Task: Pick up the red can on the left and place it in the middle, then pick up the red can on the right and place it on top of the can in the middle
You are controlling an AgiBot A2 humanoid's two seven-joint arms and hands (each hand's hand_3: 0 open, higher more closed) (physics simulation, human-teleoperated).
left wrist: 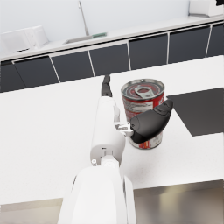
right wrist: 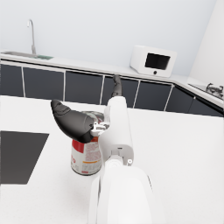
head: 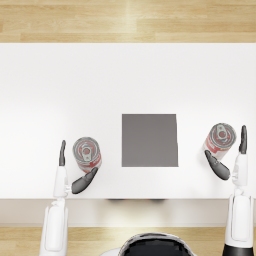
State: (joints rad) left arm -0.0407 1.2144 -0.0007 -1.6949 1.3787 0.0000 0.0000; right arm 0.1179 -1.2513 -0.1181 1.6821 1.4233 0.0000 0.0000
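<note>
**Mia:** On the white desk [head: 75, 80] there is a dark grey square mat [head: 149, 140], right in the middle near the front edge. Past the far edge the floor [head: 125, 20] is wood.

**Ben:** And the room?

**Mia:** It is a kitchen. There are dark cupboards [left wrist: 109, 57], a sink tap [right wrist: 31, 26] and a white microwave [right wrist: 154, 60] on the far counter.

**Ben:** Where are the cans?

**Mia:** The left red can [head: 87, 154] stands on the desk beside the mat's left edge. The right red can [head: 219, 138] stands to the right of the mat. Both stand straight up with their shut pull-tab tops facing up.

**Ben:** Are the hands holding them?

**Mia:** The left hand [head: 72, 172] has its fingers [left wrist: 151, 122] spread wide around the left can. I cannot tell if they touch it. The right hand [head: 231, 157] is spread around its can the same way.
</note>
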